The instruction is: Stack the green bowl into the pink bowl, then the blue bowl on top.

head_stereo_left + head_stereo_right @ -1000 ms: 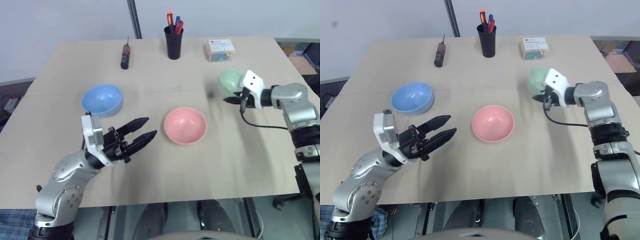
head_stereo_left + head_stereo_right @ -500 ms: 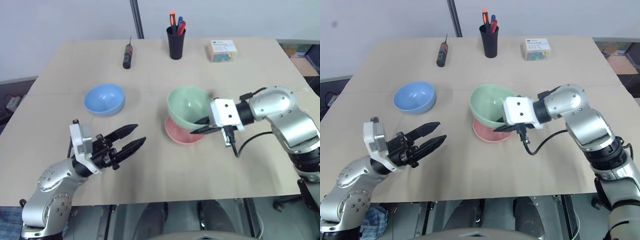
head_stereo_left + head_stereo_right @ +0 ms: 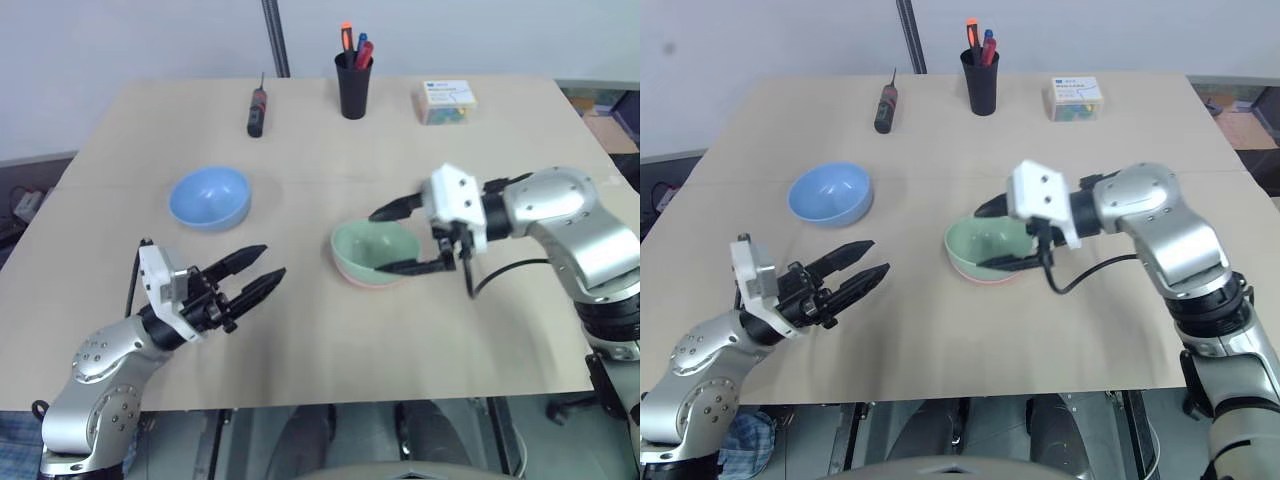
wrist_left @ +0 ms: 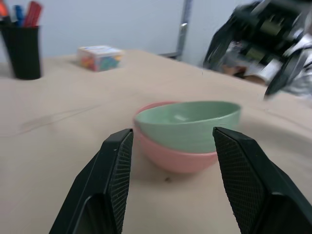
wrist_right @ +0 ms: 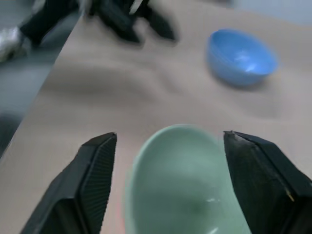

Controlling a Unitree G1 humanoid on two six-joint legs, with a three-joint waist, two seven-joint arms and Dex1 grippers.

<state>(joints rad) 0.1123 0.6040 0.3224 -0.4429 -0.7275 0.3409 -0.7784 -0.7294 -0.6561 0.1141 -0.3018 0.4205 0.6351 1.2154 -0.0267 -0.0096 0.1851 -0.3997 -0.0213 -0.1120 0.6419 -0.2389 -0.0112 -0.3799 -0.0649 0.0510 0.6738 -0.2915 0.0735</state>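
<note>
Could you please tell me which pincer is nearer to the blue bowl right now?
The left. The left pincer hangs open just in front of the blue bowl, slightly toward the middle. The right pincer stands open around the green bowl, farther across the table.

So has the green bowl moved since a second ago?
Yes. The green bowl went from the table's right side, nearer the card box, into the pink bowl.

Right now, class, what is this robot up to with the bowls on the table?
The robot is stacking bowls. The pale mint-green plastic bowl sits nested in the salmon-pink plastic bowl, slightly tilted. The right gripper stands open around the green bowl's rim. The light sky-blue plastic bowl rests apart on the wooden table, with the open left gripper near it.
</note>
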